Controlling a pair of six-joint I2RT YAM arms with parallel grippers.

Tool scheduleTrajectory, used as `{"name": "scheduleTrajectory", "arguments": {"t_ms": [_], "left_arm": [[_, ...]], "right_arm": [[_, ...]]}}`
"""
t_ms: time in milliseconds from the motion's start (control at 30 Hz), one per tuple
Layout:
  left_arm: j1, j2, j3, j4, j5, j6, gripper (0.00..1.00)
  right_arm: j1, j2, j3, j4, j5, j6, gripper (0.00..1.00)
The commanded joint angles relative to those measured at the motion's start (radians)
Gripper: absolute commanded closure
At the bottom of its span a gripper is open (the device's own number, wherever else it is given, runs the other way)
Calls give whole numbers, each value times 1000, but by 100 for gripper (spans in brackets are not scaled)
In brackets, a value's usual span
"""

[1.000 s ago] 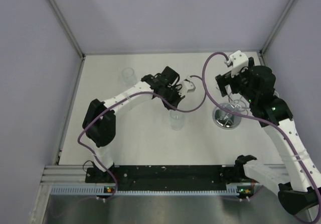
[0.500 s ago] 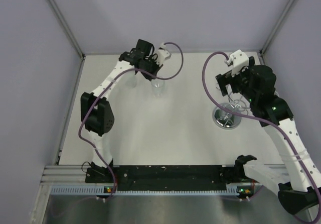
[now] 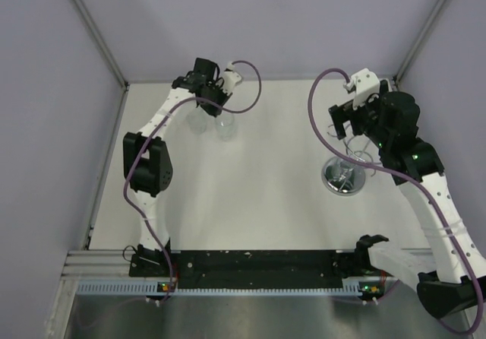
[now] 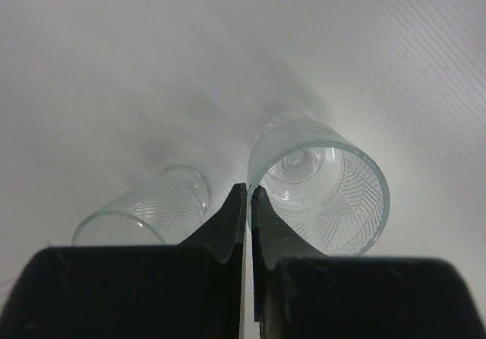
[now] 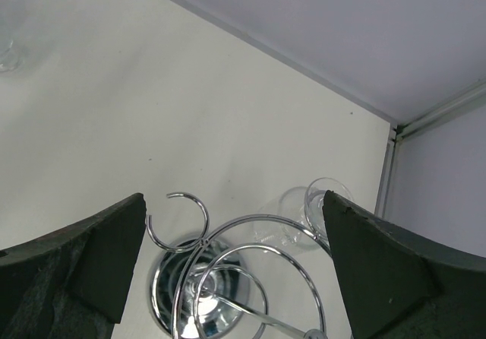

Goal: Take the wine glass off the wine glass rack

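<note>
The left end effector [image 4: 248, 193], well left of the wine glass rack [image 3: 343, 178], pinches one mouth-up wine glass [image 4: 326, 194] by its rim beside a second glass [image 4: 148, 210] on the counter [image 3: 250, 202]; the right end effector [image 5: 234, 225] gapes wide above the rack's third glass [image 5: 292, 217], hanging seemingly upright.

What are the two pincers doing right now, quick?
Left pincer: closed on the rim of a patterned glass.
Right pincer: open, holding nothing, over the wine glass rack.
</note>
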State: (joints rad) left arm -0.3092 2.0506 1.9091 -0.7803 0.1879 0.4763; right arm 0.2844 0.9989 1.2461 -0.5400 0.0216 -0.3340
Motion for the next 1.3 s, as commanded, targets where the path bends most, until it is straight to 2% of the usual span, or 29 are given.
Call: {"name": "scheduleTrajectory", "arguments": {"t_ms": [0,567,700,833,1000,1100,1267], "left_arm": [[47,19,74,93,-4,-25,100],[99,115,148,161,-64,-44,98],[99,117,145,165,-93,-47,63],[99,102,143,167,-113,-51,45],[99,5,153,193,-76,-106,36],[90,-110,110,237,79,-133,33],[15,-280,-30,326,312,-142,30]], "right_arm": [[-17,3,53,14,-17,29,3],[-31,53,81,12,-57,56,4],[-31,58,82,8,-64,62,4],[-31,63,88,3,-63,67,4],[-30,63,136,-41,-34,59,4],[-50,63,186,-96,14,61,3],[-152,89,297,-240,37,90,4]]}}
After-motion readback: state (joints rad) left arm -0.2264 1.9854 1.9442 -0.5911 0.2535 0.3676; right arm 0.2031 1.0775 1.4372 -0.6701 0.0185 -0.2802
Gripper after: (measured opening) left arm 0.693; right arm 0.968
